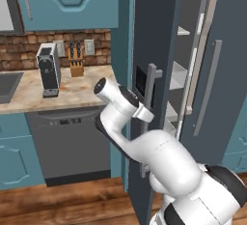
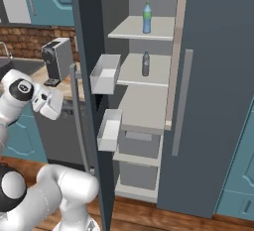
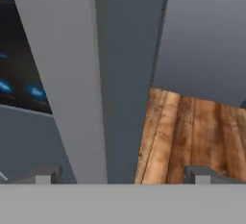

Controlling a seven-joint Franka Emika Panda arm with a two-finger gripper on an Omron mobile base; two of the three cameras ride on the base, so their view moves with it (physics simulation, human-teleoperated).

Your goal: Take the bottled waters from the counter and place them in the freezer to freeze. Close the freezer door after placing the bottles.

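At the freezer door (image 1: 154, 40) handle (image 3: 91, 74), fingers (image 3: 45, 175) spread wide, straddling the bar (nothing gripped); both bottled waters (image 2: 147, 18) stand on inner shelves (image 2: 144, 71).

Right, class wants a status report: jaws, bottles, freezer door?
Gripper jaws open at door handle. Both bottled waters shelved. Freezer door open.

Two bottles (image 2: 147, 18) on freezer (image 2: 144, 101) shelves, one above other (image 2: 145, 64).
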